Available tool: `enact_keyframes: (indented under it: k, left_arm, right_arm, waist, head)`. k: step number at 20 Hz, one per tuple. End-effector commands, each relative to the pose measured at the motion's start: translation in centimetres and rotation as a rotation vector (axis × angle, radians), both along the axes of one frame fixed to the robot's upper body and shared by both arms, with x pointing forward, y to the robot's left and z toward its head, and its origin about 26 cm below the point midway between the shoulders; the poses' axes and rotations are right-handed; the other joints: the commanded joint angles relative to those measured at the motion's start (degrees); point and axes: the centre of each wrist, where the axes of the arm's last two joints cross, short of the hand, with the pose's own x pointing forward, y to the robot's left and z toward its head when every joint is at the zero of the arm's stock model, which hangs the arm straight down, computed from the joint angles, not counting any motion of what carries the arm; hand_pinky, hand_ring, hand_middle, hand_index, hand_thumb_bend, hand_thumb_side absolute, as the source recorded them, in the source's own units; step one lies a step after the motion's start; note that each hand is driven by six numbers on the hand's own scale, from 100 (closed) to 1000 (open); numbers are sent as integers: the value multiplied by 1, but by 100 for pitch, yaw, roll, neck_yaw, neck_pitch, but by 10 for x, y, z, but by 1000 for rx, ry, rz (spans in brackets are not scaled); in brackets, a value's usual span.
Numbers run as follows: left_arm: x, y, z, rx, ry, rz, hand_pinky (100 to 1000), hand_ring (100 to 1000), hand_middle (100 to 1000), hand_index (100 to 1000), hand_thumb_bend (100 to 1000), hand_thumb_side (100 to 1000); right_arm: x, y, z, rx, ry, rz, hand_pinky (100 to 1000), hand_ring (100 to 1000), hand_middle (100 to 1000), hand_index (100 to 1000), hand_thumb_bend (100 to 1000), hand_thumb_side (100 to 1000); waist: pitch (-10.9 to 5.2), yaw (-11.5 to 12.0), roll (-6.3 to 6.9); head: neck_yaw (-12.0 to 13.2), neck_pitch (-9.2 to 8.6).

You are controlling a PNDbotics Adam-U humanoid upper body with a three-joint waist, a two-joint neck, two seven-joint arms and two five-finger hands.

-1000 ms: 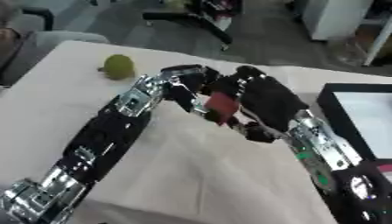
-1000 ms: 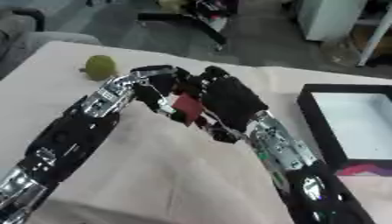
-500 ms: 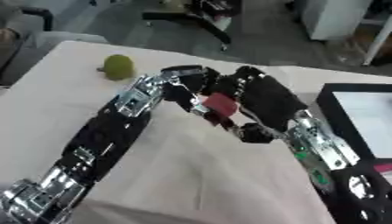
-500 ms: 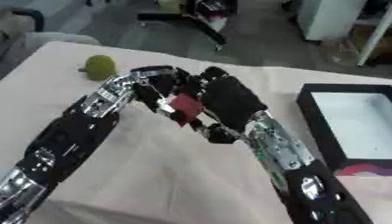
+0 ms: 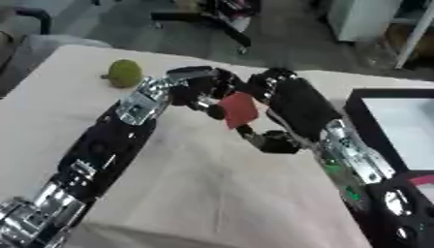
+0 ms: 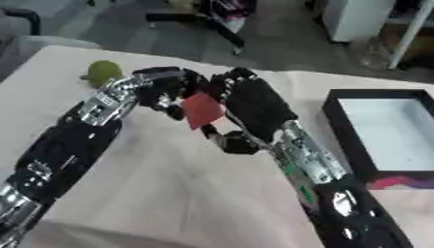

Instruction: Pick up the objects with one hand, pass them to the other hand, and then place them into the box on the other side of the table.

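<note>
Red block [image 5: 238, 109], green fruit [image 5: 124, 73], black box [image 6: 337, 127]

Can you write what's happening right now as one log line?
handover | red object between left hand and right hand | green fruit on table | box waiting

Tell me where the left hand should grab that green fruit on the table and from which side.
Take the green fruit across its round body, coming down from above with the left hand. It sits alone on the table near the far left corner, clear on all sides, so the fingers could probably close around its widest part. A small stem seems to stick out at its left; avoid that.
</note>
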Motion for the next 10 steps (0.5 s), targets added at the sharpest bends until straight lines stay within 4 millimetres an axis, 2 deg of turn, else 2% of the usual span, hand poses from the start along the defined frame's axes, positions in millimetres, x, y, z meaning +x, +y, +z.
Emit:
enact_keyframes:
  k: [1,3,6,10]
  left_arm:
    - [1,37,16,49,-82,92,791,699,714,762,1000,448]
    - [-4,63,13,41,-107,187,791,702,718,762,1000,468]
    - [-19,103,11,-17,-145,368,783,689,703,745,1000,511]
    - [-46,134,15,-129,-227,564,779,679,692,740,1000,551]
  right_arm:
    - [6,-15,21,53,-46,-30,721,633,551,371,100,329]
    - [13,-34,27,84,-44,-85,696,623,535,373,100,332]
    - [31,-78,28,128,-12,-258,653,609,515,380,100,339]
    - [59,-152,4,201,93,-605,561,571,470,390,100,360]
  waist:
    - [-102,-5,14]
    - [-102,-6,10]
    - [-94,-4,5]
    - [-81,17,-2]
  head:
    - [-123,2]
    - [-182,-14]
    - [-277,-30]
    - [-423,-56]
